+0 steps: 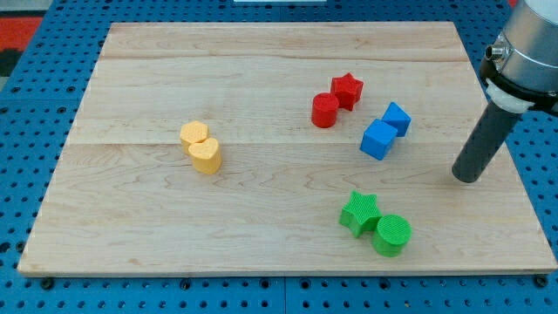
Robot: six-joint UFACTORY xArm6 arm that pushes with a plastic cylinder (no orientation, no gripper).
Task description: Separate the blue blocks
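Observation:
Two blue blocks touch each other right of the board's middle: a larger blue cube (378,139) and a smaller blue block (397,119) just above and to its right. My tip (466,177) rests on the board to the right of them, about a hundred pixels from the blue cube and a little lower. The dark rod rises from the tip toward the view's top right.
A red star (347,90) and a red cylinder (325,111) sit together above-left of the blue pair. A green star (359,214) and a green cylinder (392,235) lie below. Two yellow blocks (201,147) stand left of centre. The wooden board (131,235) lies on a blue pegboard.

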